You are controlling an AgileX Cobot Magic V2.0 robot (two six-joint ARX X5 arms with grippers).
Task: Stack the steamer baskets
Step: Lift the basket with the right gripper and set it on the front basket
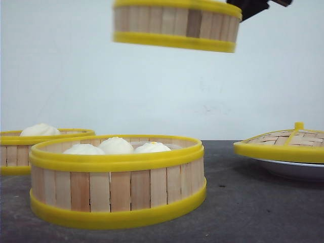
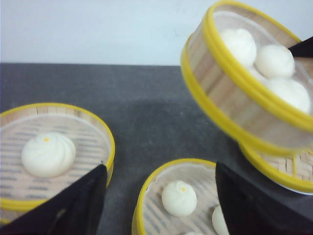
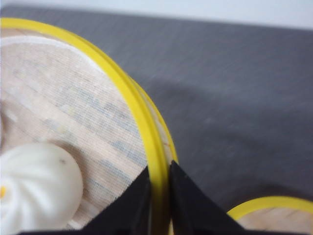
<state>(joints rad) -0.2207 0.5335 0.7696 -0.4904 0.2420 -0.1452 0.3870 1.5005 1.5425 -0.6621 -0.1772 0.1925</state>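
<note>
The near steamer basket (image 1: 117,182) has walls of pale, matt wooden slats between thick, smooth yellow plastic rims with a slight sheen. The raised basket (image 1: 177,24) shows the same slats and plastic. Inside it, a thin white woven cloth liner (image 3: 63,112) covers the floor. The buns (image 1: 115,147) look smooth, soft and matt. The lid (image 1: 283,142) at right is woven pale strips, rimmed in yellow plastic. The table (image 1: 243,202) is dark grey and matt, faintly grainy. The right end effector (image 3: 159,205) fingers look black, smooth plastic.
</note>
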